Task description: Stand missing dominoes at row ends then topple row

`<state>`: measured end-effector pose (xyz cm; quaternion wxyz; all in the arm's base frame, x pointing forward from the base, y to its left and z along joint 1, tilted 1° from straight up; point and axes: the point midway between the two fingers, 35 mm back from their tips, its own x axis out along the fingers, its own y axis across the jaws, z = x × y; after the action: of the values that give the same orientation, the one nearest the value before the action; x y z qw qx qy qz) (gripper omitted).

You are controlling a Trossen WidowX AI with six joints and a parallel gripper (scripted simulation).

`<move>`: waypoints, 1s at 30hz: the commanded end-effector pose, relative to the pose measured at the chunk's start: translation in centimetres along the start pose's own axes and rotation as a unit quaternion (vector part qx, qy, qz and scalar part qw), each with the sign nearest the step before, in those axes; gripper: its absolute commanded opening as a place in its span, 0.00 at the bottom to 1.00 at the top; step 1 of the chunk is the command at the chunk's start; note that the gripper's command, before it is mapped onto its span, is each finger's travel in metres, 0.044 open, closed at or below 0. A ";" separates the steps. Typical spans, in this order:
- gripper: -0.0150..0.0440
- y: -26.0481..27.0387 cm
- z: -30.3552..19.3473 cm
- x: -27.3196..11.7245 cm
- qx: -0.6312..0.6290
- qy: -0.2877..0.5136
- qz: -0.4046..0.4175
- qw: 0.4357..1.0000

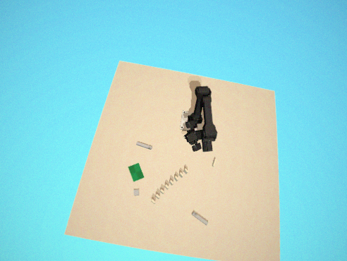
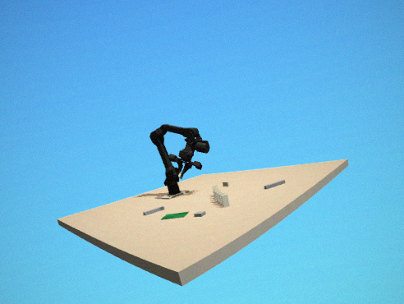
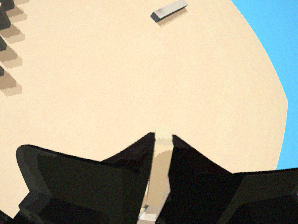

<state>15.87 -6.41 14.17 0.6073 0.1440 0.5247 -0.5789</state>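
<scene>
My gripper [image 2: 181,175] [image 3: 161,139] is shut on a pale domino [image 3: 162,155], raised above the table near the arm's base. In the top view the fingertips are hidden by the arm. Several pale dominoes [image 1: 171,181] [image 2: 225,200] stand in a slanting row in front of the arm; some show dark at the upper left of the wrist view [image 3: 4,21]. The held domino is away from the row. Another thin loose domino [image 1: 214,161] [image 2: 225,184] is on the table, beyond the row's arm-side end; whether it lies flat or on edge is unclear.
A grey bar [image 1: 144,145] [image 2: 153,210] and a green rectangle [image 1: 136,172] [image 2: 175,215] lie left of the row, with a small grey block [image 1: 136,192] [image 2: 199,214]. Another grey bar [image 1: 199,217] [image 2: 274,184] lies on the row's other side. One bar [image 3: 170,10] shows in the wrist view.
</scene>
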 end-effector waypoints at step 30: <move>0.30 0.7 0.2 -1.0 0.090 -0.403 0.103 0.905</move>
<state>16.53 -6.09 14.57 0.7869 0.0090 0.1947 -0.5855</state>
